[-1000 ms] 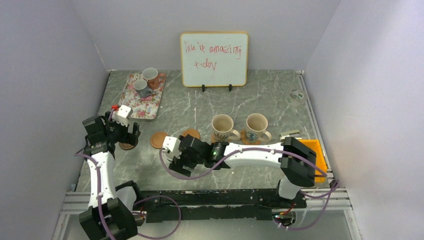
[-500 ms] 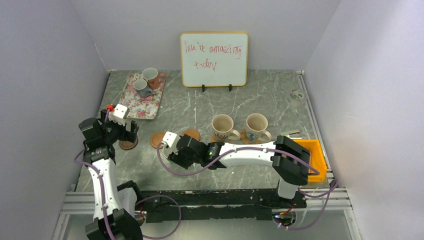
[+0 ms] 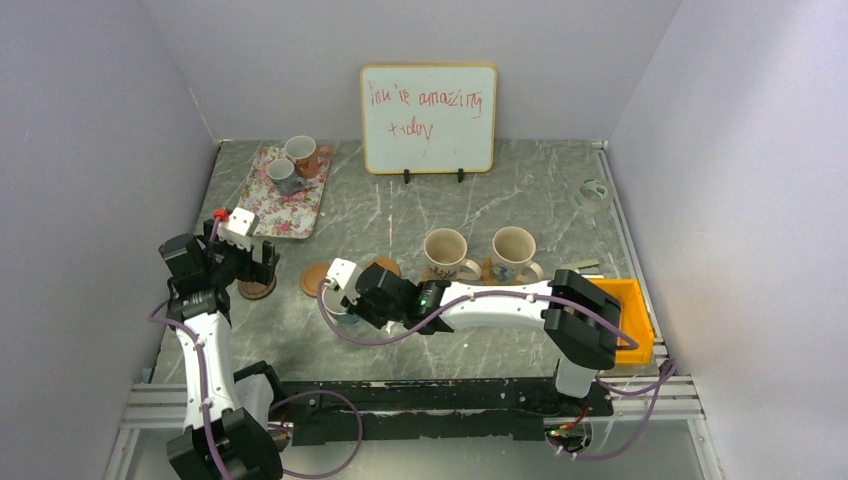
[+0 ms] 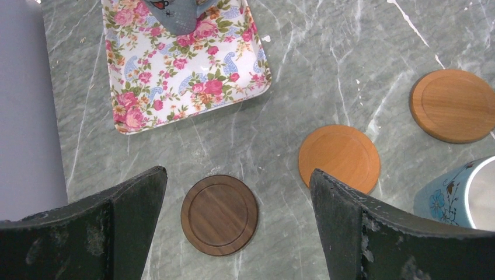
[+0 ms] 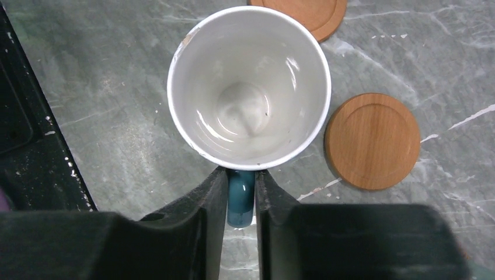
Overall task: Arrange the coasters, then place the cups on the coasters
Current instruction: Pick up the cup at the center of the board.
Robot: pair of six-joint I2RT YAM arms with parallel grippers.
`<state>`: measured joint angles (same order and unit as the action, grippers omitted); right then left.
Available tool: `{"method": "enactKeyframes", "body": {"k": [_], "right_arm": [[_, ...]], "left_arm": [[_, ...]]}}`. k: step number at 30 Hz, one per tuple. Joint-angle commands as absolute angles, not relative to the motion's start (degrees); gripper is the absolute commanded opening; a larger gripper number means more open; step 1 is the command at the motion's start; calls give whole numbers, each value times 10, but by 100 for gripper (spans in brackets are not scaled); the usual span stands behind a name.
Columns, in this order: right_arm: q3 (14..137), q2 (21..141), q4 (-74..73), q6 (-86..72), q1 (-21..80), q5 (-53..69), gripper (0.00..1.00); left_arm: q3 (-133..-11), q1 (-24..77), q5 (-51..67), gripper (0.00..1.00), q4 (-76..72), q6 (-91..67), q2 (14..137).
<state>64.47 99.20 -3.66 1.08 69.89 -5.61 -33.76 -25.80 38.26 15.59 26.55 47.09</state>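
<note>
Right gripper (image 5: 240, 178): jaws now clamped on the mug's (image 5: 248, 87) blue handle, wide apart a second ago.
Right arm (image 3: 490, 300): barely moved, still by the coasters (image 5: 372, 141).

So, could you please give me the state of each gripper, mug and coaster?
Left gripper: open.
Right gripper: shut on mug handle.
Blue floral ceramic mug: upright, empty, not on a coaster.
Dark brown round wooden coaster: bare.
Two tan round wooden coasters: bare.
Two cream printed mugs: upright, on coasters.
Orange-brown mug, small grey mug: upright, on floral tray.
</note>
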Motion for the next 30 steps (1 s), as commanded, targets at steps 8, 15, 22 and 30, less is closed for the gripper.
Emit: {"method": "enactKeyframes", "body": {"k": [8, 15, 22, 30], "right_arm": [[646, 1006, -17, 15, 692, -19, 22], [645, 983, -11, 30, 690, -27, 0], [638, 940, -2, 28, 661, -19, 0], [631, 914, 15, 23, 637, -23, 0]], "left_arm": [[-317, -261, 391, 97, 133, 277, 458], [-300, -261, 405, 97, 130, 273, 448], [-290, -261, 424, 97, 129, 278, 443], [-287, -261, 431, 97, 128, 282, 449]]}}
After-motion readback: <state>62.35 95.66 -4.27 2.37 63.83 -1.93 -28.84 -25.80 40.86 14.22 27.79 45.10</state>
